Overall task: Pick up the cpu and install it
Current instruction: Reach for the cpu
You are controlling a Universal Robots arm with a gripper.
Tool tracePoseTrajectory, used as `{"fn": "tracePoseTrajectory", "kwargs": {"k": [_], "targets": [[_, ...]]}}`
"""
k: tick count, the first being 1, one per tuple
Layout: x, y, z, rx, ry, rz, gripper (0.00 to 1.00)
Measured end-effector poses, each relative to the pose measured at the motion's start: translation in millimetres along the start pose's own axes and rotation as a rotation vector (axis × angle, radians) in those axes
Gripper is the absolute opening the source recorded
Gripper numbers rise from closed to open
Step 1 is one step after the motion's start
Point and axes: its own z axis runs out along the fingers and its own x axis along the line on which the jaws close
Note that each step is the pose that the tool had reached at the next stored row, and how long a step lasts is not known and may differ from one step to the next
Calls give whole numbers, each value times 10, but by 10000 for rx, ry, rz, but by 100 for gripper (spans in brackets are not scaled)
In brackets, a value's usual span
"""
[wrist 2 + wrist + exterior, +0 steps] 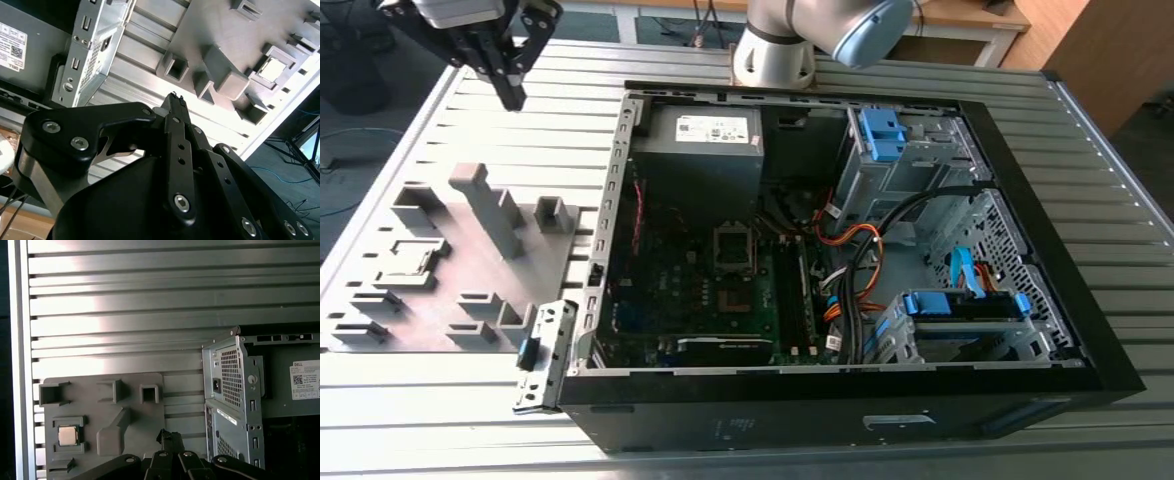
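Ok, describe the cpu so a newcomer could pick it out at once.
Start at the open computer case; on the exterior view's left of it lies a grey fixture plate. In the first wrist view, the cpu sits recessed in a square holder on that plate. It is the one pale, silvery square among plain grey moulded blocks.

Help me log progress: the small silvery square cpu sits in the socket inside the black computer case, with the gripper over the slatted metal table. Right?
No: the small silvery square cpu sits in the grey plastic holder tray outside the black computer case, as the first wrist view shows. The rest holds.
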Motion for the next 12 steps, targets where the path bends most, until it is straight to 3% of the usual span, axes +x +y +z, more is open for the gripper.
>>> {"fn": "tracePoseTrajectory", "kwargs": {"k": [12], "targets": [[263,-20,20,-1,-9,-1,11]]}}
